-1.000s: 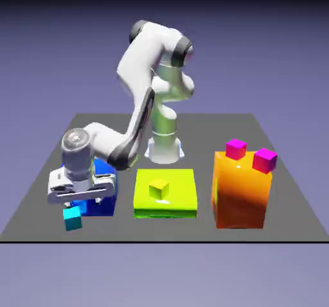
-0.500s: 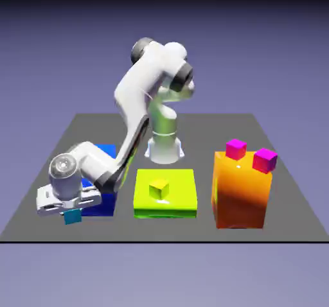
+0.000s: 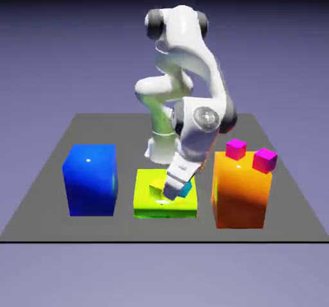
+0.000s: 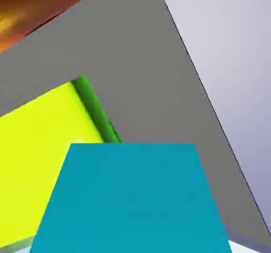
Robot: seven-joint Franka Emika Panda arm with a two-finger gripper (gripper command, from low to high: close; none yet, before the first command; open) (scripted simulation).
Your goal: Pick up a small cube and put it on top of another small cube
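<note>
Fingers are clamped on the cyan cube, tilted just beside the yellow cube on the lime slab. Lowering at this tilt would probably nudge the yellow cube or seat the cyan one askew.

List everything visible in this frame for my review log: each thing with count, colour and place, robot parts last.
small cube: 1, cyan, held in the hand above the green slab; fills the hand view
another small cube: 1, yellow, on the green slab, partly hidden by the hand
green slab: 1, lime, flat, front middle of the table
blue block: 1, glossy blue, large, at the exterior view's left
orange block: 1, orange, large, at the exterior view's right
magenta cubes: 2, on top of the orange block
table: 1, dark grey
arm: 1, white
hand: 1, white, shut on the small cube
</note>
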